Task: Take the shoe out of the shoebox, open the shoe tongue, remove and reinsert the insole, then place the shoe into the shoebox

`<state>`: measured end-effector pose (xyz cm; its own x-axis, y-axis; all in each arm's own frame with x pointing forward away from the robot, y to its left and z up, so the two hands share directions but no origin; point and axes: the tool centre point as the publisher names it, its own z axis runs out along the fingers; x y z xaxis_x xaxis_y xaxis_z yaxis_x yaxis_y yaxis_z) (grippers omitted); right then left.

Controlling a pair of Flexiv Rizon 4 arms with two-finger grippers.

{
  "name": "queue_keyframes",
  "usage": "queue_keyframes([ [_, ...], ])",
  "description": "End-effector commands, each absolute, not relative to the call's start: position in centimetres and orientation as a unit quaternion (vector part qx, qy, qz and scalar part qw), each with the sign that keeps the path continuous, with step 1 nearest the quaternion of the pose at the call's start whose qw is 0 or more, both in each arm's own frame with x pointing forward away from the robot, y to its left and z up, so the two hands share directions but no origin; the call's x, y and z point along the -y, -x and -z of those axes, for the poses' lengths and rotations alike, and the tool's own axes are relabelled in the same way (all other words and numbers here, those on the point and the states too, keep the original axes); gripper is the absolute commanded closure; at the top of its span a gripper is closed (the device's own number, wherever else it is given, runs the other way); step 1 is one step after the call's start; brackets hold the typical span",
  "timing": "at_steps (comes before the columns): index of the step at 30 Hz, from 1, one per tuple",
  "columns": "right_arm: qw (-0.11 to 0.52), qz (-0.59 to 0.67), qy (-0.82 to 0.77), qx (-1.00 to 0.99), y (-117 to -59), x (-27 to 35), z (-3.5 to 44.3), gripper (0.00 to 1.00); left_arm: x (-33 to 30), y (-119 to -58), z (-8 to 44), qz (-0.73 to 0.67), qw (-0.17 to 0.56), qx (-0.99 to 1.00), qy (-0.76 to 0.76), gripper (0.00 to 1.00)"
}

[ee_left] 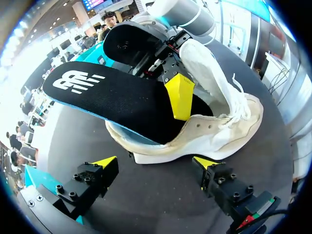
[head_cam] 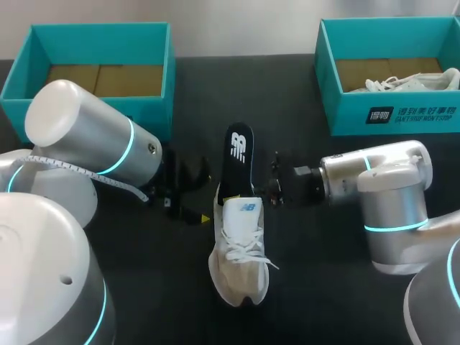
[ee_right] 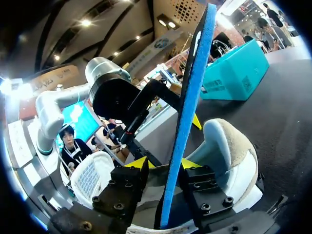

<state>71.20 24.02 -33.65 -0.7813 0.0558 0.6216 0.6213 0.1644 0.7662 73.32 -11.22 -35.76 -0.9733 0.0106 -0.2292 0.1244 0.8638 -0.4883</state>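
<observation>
A white and beige shoe (head_cam: 241,266) lies on the dark table, toe toward me. Its black insole (head_cam: 238,154), blue underneath, sticks out of the heel opening and points away from me. My right gripper (head_cam: 275,180) is at the shoe's right side, by the opening. In the right wrist view the insole's blue edge (ee_right: 192,92) stands upright between the gripper's (ee_right: 165,165) parted fingers, with a gap on one side. My left gripper (ee_left: 155,163) is open just left of the shoe (ee_left: 214,136), holding nothing. The insole (ee_left: 112,92) slants up ahead of it.
A teal shoebox (head_cam: 154,100) with a cardboard floor stands at the back left. A second teal shoebox (head_cam: 395,115) at the back right holds another white shoe (head_cam: 410,83). My two arms flank the shoe closely.
</observation>
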Motion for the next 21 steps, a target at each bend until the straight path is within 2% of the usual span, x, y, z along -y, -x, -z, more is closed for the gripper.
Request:
queue_keyframes([
  [1,0.227,0.606,0.234,0.725,-71.3,-24.1,33.3,0.6,11.1,-73.2,35.7,0.26,0.11,-0.959,-0.036,0.0],
  [10,0.201,0.626,0.231,0.718,-72.1,-24.2,32.2,0.56,11.1,-73.2,35.7,0.26,0.11,-0.959,-0.036,0.0],
  [18,0.183,0.639,0.238,0.708,-73.1,-24.4,31.5,0.61,11.1,-73.2,35.7,0.26,0.11,-0.959,-0.036,0.0],
  [20,0.181,0.64,0.24,0.707,-73.2,-24.4,31.4,0.67,11.1,-73.2,35.7,0.26,0.11,-0.959,-0.036,0.0],
  [21,0.179,0.64,0.241,0.707,-73.3,-24.4,31.4,0.75,11.1,-73.2,35.7,0.26,0.11,-0.959,-0.036,0.0],
])
